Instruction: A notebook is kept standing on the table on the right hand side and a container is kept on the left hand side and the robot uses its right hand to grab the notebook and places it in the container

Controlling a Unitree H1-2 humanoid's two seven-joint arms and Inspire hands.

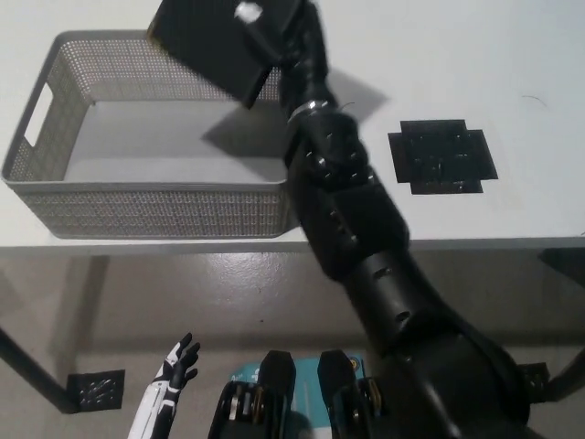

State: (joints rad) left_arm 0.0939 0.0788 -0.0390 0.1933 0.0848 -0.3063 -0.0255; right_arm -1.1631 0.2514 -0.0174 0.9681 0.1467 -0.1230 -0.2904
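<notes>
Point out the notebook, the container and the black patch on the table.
notebook (208, 41): head view, middle of its dark cover.
container (155, 208): head view, near mesh wall.
black patch (441, 156): head view, its centre.

1. A white, flat worktop (457, 64) fills the upper part of the head view.
2. A black, flat, cross-shaped perforated mat (442, 156) lies on the worktop's right side.
3. A smaller black perforated square pad (95, 390) lies on the grey, glossy floor (247, 293) at lower left, beside a dark table leg (32, 370).
</notes>
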